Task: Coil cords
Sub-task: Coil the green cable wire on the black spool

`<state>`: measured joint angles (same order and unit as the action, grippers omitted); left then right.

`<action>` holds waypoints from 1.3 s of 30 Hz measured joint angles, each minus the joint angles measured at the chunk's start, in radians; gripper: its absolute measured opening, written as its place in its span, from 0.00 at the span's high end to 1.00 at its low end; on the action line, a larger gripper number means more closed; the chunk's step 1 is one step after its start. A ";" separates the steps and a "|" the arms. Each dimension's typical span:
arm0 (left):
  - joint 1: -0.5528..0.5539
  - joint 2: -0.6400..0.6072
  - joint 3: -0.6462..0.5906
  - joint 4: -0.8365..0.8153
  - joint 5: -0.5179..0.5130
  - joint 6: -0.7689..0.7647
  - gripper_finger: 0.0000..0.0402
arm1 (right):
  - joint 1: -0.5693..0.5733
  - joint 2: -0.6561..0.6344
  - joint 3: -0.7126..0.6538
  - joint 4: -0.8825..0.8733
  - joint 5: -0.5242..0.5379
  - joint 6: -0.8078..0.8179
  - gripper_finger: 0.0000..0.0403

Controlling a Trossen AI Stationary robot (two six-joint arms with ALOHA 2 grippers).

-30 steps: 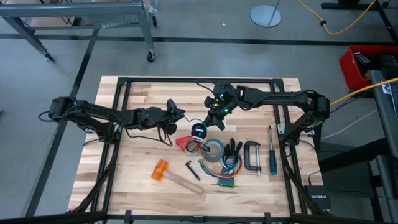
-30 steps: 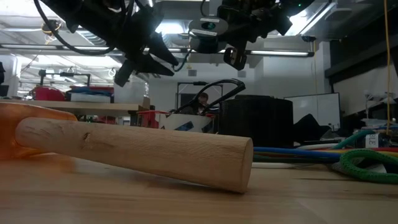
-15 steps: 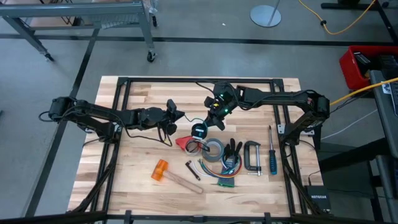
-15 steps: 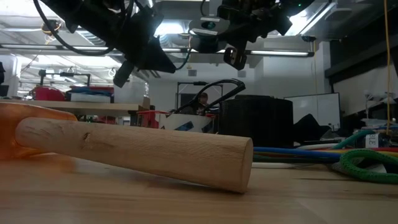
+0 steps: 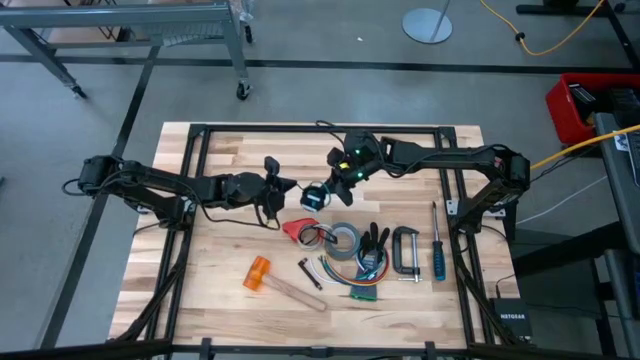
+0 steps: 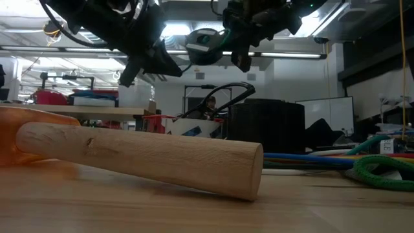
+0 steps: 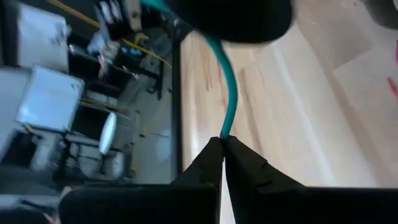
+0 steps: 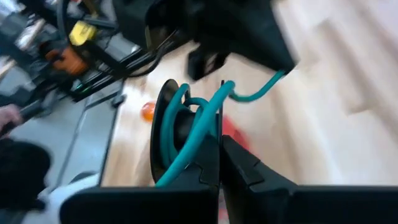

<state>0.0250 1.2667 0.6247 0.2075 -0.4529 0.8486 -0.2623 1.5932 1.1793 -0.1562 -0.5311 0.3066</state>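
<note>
**High view.** We see the left gripper [image 5: 283, 186] and the right gripper [image 5: 341, 181] facing one another above the far middle of the table [image 5: 220, 290]. Between them hangs a small black spool with the teal cord wound on it. The cord [image 5: 297, 188] runs roughly crosswise from one gripper to the other, so its long axis follows the line joining them. The right gripper is just beside the spool; the left gripper lies a little farther off along the cord. Nearer the front edge lie a tape roll [image 5: 345, 240], a clamp [image 5: 405, 250], a screwdriver [image 5: 437, 247] and a hammer [image 5: 275, 281]. The far strip of the table is bare, so we judge that winding is best kept there.

**Low view.** Both grippers and the spool hang well above the tabletop; the hammer handle [image 6: 139, 158] fills the foreground.

**Left wrist view.** The left fingers [image 7: 249, 168] are pressed together on the teal cord [image 7: 229, 99], which leads straight away from them.

**Right wrist view.** The right fingers [image 8: 245, 167] are clamped on the black rim of the spool, where a few turns are already wound.
</note>
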 joint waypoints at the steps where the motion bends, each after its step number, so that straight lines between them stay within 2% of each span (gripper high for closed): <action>1: 0.000 0.000 0.000 -0.013 0.000 -0.036 1.00 | 0.000 0.000 0.000 0.009 0.025 0.000 0.99; 5: 0.000 0.000 0.000 -0.101 0.000 -0.213 1.00 | 0.000 0.000 0.000 0.026 0.103 -0.007 0.99; 11: -0.001 0.000 0.000 -0.217 -0.021 -0.396 1.00 | 0.000 0.000 0.000 0.015 0.113 -0.027 0.99; 19: -0.001 -0.002 0.000 -0.218 -0.193 -0.406 1.00 | 0.000 0.000 0.000 -0.087 0.167 -0.029 0.99; 27: 0.000 -0.002 0.000 -0.272 -0.204 -0.442 1.00 | -0.037 0.000 0.000 -0.133 0.199 -0.050 0.99; 31: 0.000 -0.002 0.000 -0.336 -0.171 -0.497 1.00 | -0.059 0.000 0.000 -0.114 0.202 -0.050 0.99; 39: 0.001 -0.002 0.000 -0.316 0.015 -0.599 1.00 | -0.059 0.000 0.000 0.075 0.251 -0.042 0.99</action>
<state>0.0262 1.2648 0.6247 -0.1086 -0.4381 0.2500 -0.3211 1.5932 1.1790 -0.0808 -0.2804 0.2647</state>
